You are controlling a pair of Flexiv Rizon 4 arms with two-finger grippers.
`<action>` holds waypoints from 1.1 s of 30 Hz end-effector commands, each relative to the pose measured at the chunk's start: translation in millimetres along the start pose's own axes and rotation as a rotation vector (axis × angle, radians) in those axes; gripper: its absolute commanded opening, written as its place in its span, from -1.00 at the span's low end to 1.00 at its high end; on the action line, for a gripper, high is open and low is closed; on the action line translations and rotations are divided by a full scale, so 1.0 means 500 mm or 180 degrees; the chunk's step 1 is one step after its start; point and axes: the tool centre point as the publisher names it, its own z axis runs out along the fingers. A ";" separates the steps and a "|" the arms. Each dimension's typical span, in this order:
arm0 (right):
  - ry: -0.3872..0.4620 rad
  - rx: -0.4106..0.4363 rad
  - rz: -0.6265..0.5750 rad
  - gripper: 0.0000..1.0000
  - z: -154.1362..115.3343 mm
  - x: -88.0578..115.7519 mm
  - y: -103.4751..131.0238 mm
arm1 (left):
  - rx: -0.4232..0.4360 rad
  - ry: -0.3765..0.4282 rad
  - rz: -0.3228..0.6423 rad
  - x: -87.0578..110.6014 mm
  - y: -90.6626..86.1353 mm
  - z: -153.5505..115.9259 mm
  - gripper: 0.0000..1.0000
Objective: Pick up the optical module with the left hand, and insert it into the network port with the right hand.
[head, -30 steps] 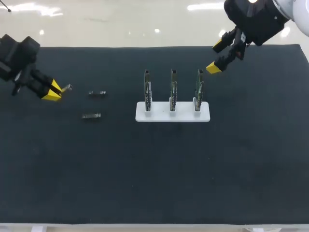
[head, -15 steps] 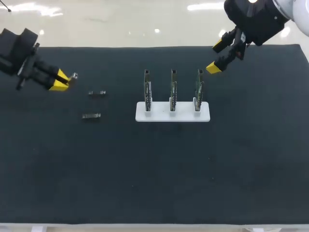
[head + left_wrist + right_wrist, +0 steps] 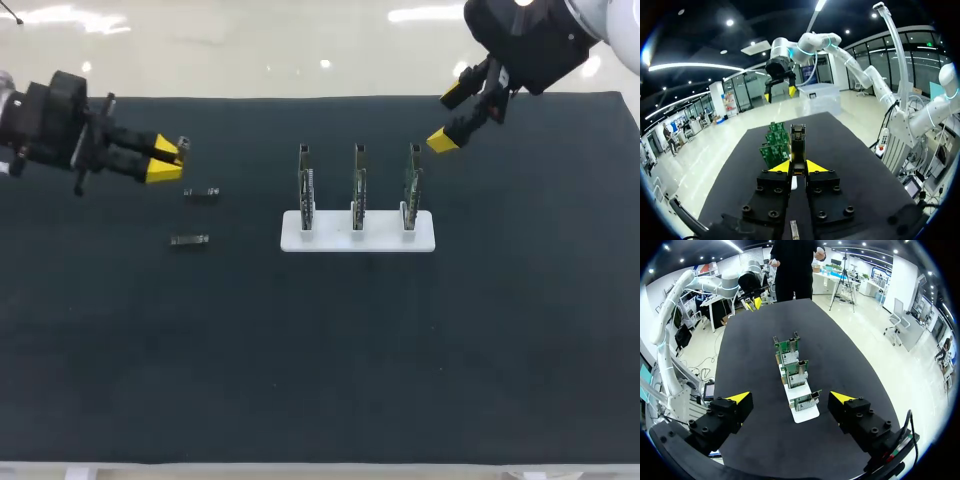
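Observation:
My left gripper [image 3: 165, 160] hangs over the table's left part, shut on a small metal optical module [image 3: 182, 144] that sticks out past its yellow tips. In the left wrist view the module [image 3: 798, 144] stands upright between the fingers of that gripper [image 3: 798, 168], pointing toward the green network cards [image 3: 774, 146]. Three cards [image 3: 358, 185] stand upright in a white rack [image 3: 380, 240] at the middle of the table. Above the rack's right end, my right gripper [image 3: 450, 117] hangs open and holds nothing. The right wrist view has that gripper [image 3: 790, 399] wide open above the card row [image 3: 796, 373].
Two more optical modules lie on the black mat left of the rack, one [image 3: 201, 192] farther back, one [image 3: 189, 240] nearer the front. The mat's front half carries nothing. My left gripper [image 3: 752, 302] shows beyond the far card in the right wrist view.
My left gripper has swung to the right and a little toward the back of the table, carrying the module with it. The right arm has not moved.

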 end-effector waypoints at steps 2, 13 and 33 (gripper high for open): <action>-0.0004 0.0004 -0.0001 1.00 0.000 0.001 0.001 | 0.0019 -0.0264 -0.0013 0.001 0.033 0.053 -1.00; -0.0004 0.0004 -0.0001 1.00 0.000 0.001 0.001 | 0.0032 -0.0372 -0.0238 -0.046 0.045 0.144 -1.00; -0.0004 0.0004 -0.0001 1.00 0.000 0.001 0.001 | 0.0203 -0.0598 -0.0316 -0.093 0.061 0.261 -1.00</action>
